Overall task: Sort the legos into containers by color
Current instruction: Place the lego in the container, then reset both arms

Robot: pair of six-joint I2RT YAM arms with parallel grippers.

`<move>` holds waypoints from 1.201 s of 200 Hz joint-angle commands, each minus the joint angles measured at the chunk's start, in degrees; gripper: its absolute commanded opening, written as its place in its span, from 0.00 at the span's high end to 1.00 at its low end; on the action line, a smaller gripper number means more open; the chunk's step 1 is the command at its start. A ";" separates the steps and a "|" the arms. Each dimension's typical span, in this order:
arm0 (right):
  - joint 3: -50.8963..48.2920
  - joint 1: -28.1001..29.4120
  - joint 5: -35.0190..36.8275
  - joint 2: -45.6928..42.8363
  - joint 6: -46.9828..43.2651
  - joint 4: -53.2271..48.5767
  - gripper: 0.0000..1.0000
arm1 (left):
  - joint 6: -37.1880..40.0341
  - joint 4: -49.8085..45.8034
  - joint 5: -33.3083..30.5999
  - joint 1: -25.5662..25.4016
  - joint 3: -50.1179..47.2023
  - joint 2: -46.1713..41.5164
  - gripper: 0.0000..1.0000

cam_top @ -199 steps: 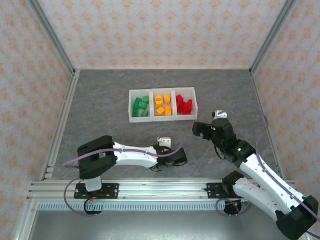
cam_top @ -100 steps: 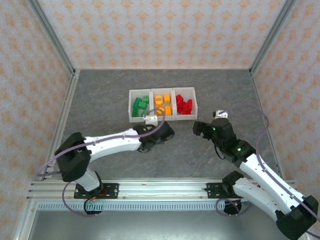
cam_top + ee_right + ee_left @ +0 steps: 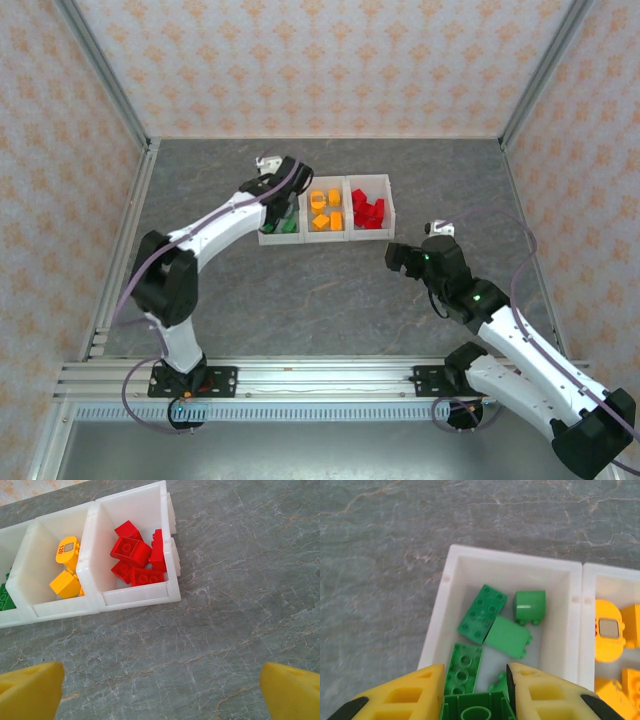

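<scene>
**Green brick held over the green bin**

At the left of the overhead view, the left gripper (image 3: 284, 196) reaches over the leftmost of three joined white translucent plastic bins (image 3: 325, 238) on a grey marbled table (image 3: 300, 310). Its wrist camera shows the yellow fingers (image 3: 540, 692) clenched on a small green plastic brick (image 3: 475, 709). The brick is held just above that compartment, where other green bricks (image 3: 482, 614) lie loose (at least four, one partly hidden). The middle compartment holds orange-yellow bricks (image 3: 325, 210), and the right one holds red bricks (image 3: 136, 555). Farther right, the right gripper (image 3: 400, 258) hovers over bare table near the red compartment, its fingers spread wide with nothing between them.

Every other visible brick already lies in a bin of its colour, so this looks like the drop-off step, possibly for the last brick. The next move calls for loosening the grip so the brick falls inside the walls. The gripper should then lift straight up without catching the bin's rim.
</scene>
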 commanded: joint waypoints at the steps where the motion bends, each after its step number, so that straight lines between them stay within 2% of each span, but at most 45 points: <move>1: 0.01 0.42 1.09 -0.07 0.36 -0.46 0.00 | 3.86 -1.52 1.63 0.28 5.11 3.90 0.72; 18: 0.02 0.42 0.83 0.34 0.19 -0.29 0.00 | 4.16 -1.72 2.53 0.32 6.43 6.32 0.68; 45: 0.17 0.42 0.30 1.16 -0.07 -0.20 0.00 | 4.11 -0.68 3.03 0.80 4.86 6.15 0.45; 62: 0.19 0.42 -0.21 1.67 -0.25 -0.03 0.00 | 4.20 1.18 3.61 1.38 2.32 4.96 0.35; 112: 0.59 0.33 -0.28 3.31 -0.23 -0.26 0.00 | 7.89 4.69 2.22 4.17 -5.61 -6.80 0.12; 138: 1.41 0.36 1.92 3.32 0.08 -0.83 0.00 | 11.96 11.47 -0.83 4.54 -13.89 -15.93 0.06; 157: 2.14 0.33 6.09 2.86 0.60 -0.39 0.00 | 15.45 20.37 -3.59 4.63 -22.48 -24.08 0.04; 165: 1.96 0.33 7.66 2.21 0.76 1.30 0.00 | 16.59 25.44 -4.38 4.63 -27.33 -27.84 0.01; 190: -0.71 0.29 14.28 -0.49 0.41 10.89 0.00 | 16.94 40.48 -5.58 5.45 -42.36 -39.51 0.00; 220: -6.72 -0.56 29.42 -2.08 -1.75 24.61 0.00 | 17.61 55.40 -9.19 5.86 -58.32 -51.56 0.01; 240: -15.00 -3.17 35.03 -3.17 -12.21 42.04 0.00 | 18.91 62.08 -12.65 5.86 -66.61 -59.74 0.00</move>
